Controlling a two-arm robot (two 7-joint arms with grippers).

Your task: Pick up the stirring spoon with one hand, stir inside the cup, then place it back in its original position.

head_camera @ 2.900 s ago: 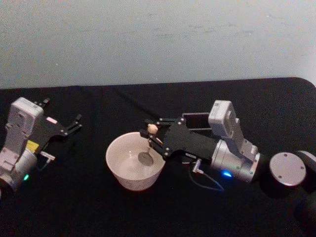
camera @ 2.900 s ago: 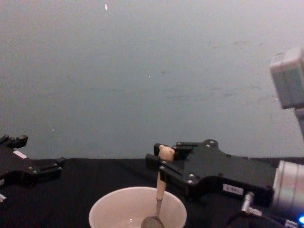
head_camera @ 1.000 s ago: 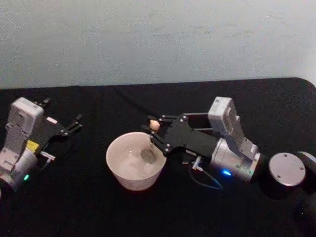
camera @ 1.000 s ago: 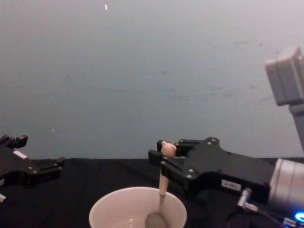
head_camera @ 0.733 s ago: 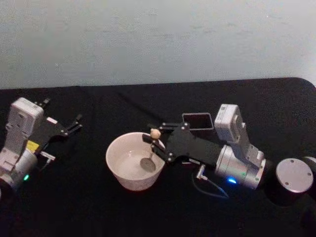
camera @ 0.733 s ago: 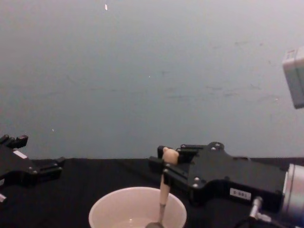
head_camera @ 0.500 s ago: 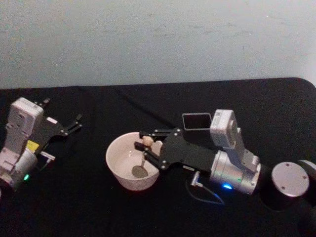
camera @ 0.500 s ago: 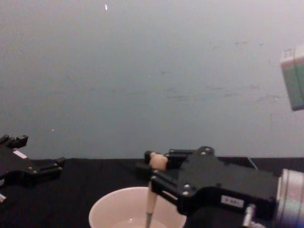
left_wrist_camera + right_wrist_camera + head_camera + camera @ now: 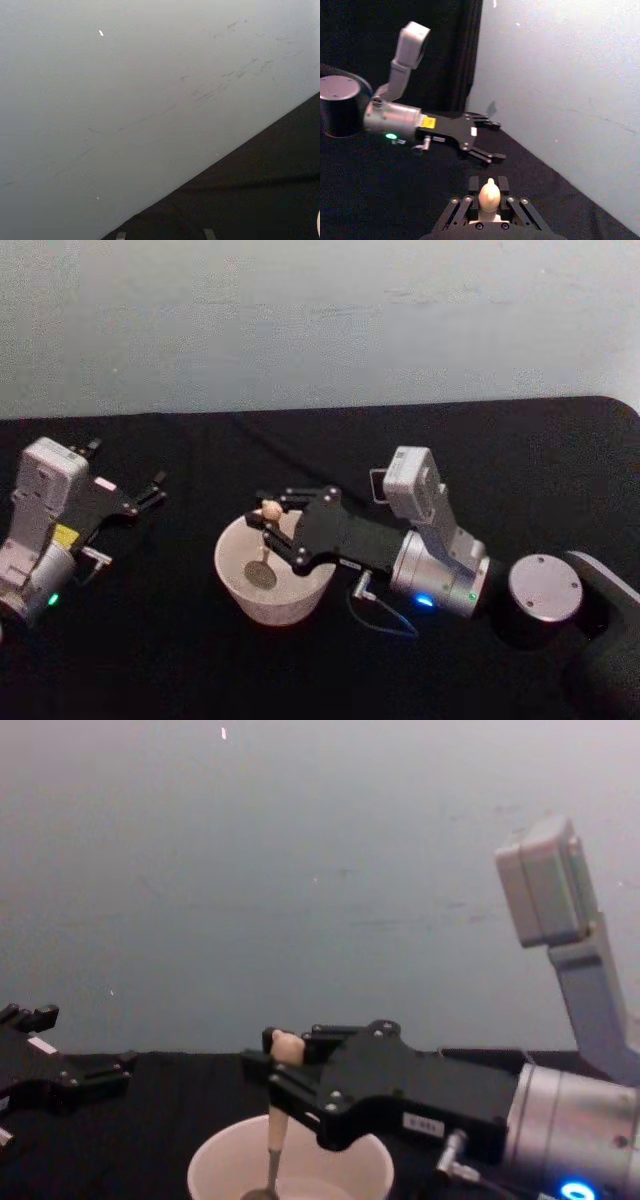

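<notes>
The cream-white cup (image 9: 228, 552) stands on the black table a little left of centre. My right gripper (image 9: 272, 516) reaches over it from the right and is shut on the stirring spoon (image 9: 266, 540) just under its bear-head knob (image 9: 288, 1043). The spoon hangs nearly upright, its metal bowl (image 9: 262, 573) low inside the left half of the cup (image 9: 212, 1160). In the right wrist view the knob (image 9: 490, 193) pokes up between the fingers. The dark grey holder (image 9: 376, 483) is mostly hidden behind the right wrist. My left gripper (image 9: 152, 490) rests open at the table's left.
The right arm's grey body and round joint (image 9: 545, 590) lie across the table's right side, with a thin cable (image 9: 385, 622) looping below the wrist. A pale wall (image 9: 320, 320) rises behind the table's far edge. Bare black cloth separates the left gripper (image 9: 85, 1075) from the cup.
My right gripper has swung left over the cup with the spoon, carrying the spoon's bowl from the right half to the left half. The left arm has stayed still.
</notes>
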